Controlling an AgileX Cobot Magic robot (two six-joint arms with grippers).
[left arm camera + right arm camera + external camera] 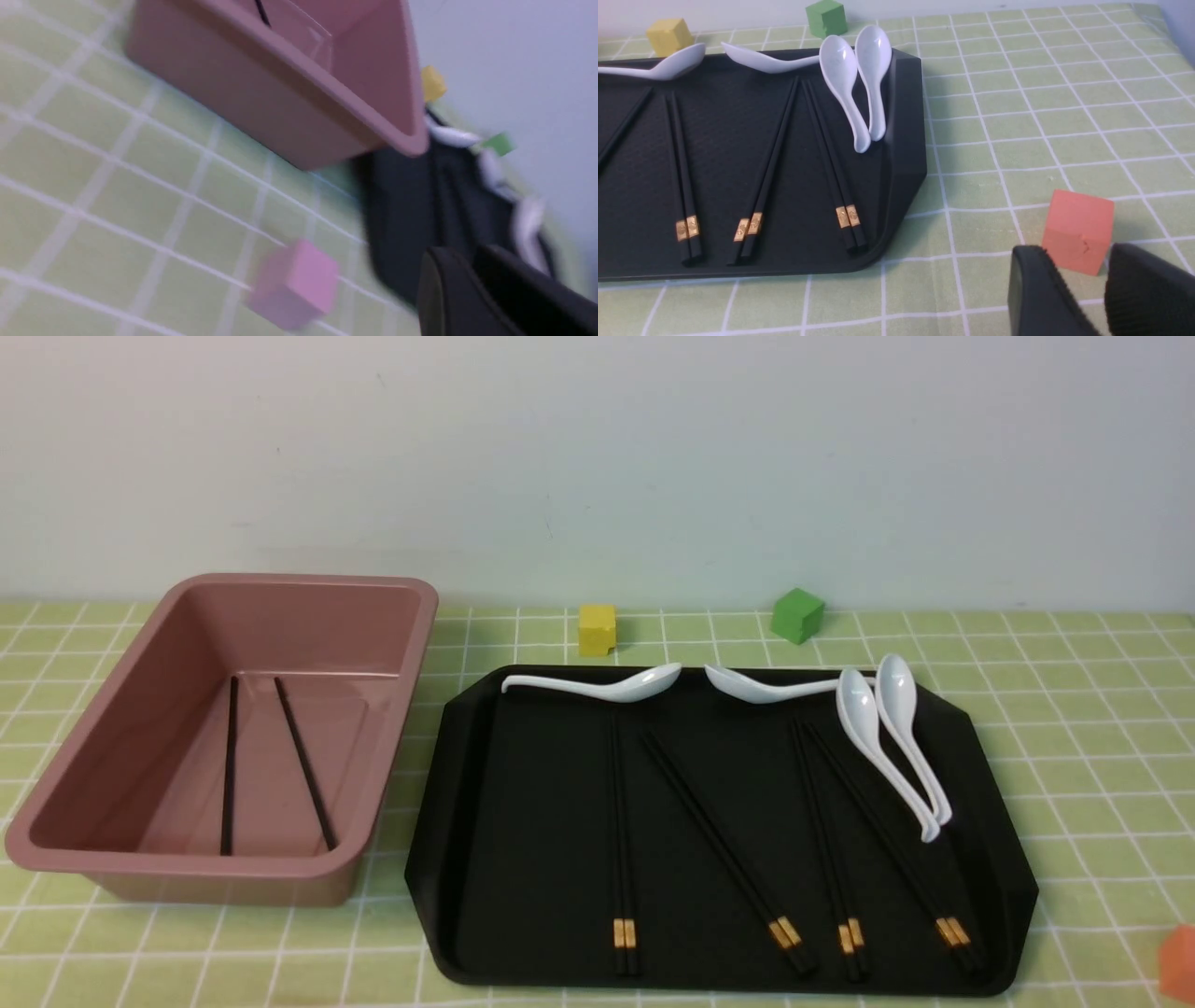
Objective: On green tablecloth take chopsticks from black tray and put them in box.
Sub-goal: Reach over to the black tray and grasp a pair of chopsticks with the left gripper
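Note:
On the green tablecloth [1074, 728] the black tray [532, 821] holds several pairs of black chopsticks [621, 840] with gold bands. Two more black sticks [227, 765] lie on the floor of the pink-brown box [308, 625], left of the tray. Neither gripper shows in the front view. The left wrist view is blurred. In it my left gripper [467, 254] hangs near the tray's corner [402, 219] and beside the box [280, 93], its fingers close together with nothing seen between them. My right gripper [1078, 252] stands open over bare cloth, right of the tray [724, 154].
Several white spoons [597, 689] lie along the tray's far edge. A yellow cube [597, 629] and a green cube [796, 615] sit behind the tray. An orange cube [1078, 228] lies just beyond my right fingertips. A pink cube [294, 282] rests on the cloth near the box.

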